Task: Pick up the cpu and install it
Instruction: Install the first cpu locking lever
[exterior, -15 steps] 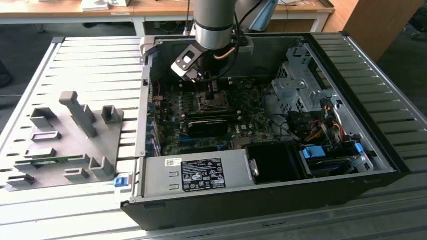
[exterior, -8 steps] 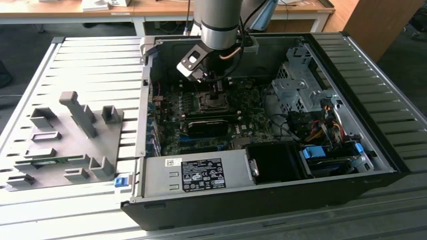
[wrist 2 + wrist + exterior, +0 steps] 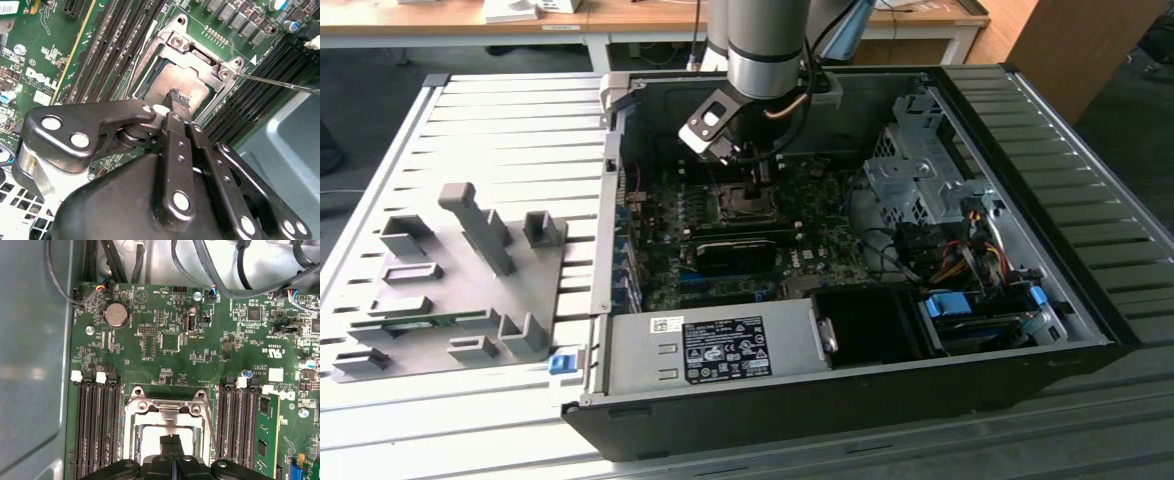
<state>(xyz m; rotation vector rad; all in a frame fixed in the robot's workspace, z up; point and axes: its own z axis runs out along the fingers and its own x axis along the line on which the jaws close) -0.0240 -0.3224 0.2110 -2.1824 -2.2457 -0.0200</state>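
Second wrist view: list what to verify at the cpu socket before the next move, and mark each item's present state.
1. The cpu lies inside the socket frame: ok.
2. The cpu sits flat and square in it: cannot tell, the gripper covers part.
3. The fingers are pressed together with nothing between them: ok.
4. The gripper's tip is over the cpu's top, not the frame: ok.
5. The socket lever is latched down: cannot tell.
6. The memory strip stands off to the side of the gripper: ok.
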